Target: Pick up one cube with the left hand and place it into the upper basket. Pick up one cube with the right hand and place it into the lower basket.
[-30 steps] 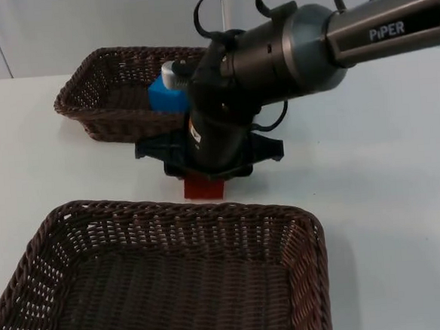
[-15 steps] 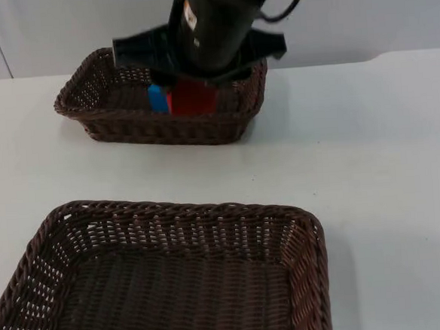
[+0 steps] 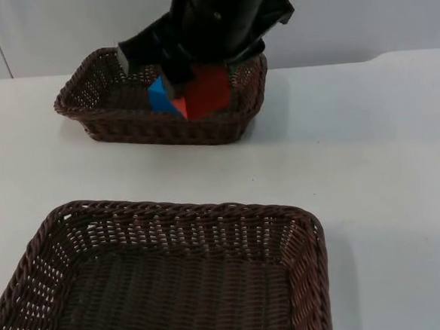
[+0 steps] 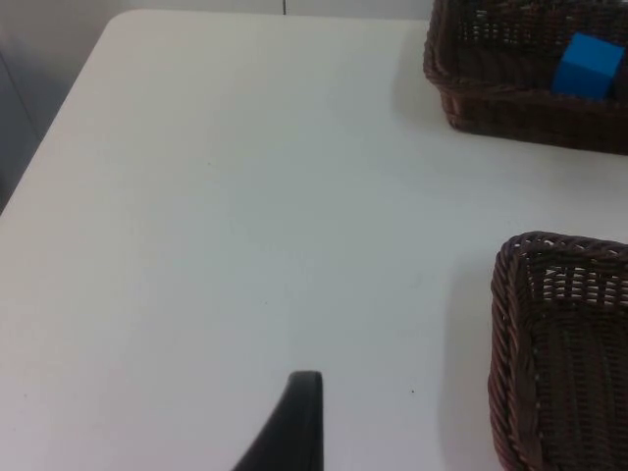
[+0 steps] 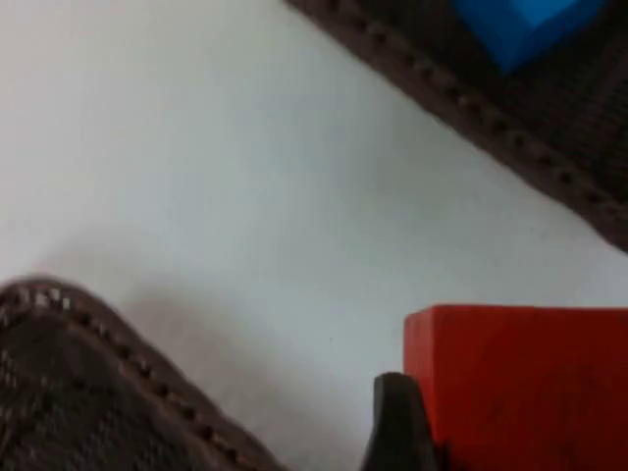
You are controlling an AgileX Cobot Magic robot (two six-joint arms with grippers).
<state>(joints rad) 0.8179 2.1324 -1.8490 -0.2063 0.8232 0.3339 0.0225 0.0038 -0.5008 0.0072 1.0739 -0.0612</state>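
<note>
My right gripper (image 3: 193, 79) is shut on a red cube (image 3: 210, 90) and holds it tilted, high above the table. In the top view it overlaps the upper basket (image 3: 87, 95). The right wrist view has the red cube (image 5: 520, 383) against a black fingertip (image 5: 397, 427), with white table beneath it between the two basket rims. A blue cube (image 3: 158, 98) lies in the upper basket; the blue cube (image 4: 592, 66) is also in the left wrist view. The lower basket (image 3: 170, 214) holds nothing. My left gripper (image 4: 294, 432) waits over bare table left of both baskets.
White table runs between the upper basket (image 4: 530, 108) and the lower basket (image 4: 549, 285), and out to the right of both. The table's left edge and rounded corner (image 4: 108, 29) lie well away from my left gripper. The grey wall stands behind the upper basket.
The right gripper has lifted the red cube off the table between the baskets and raised it high. In the last half second the cube has tilted.
</note>
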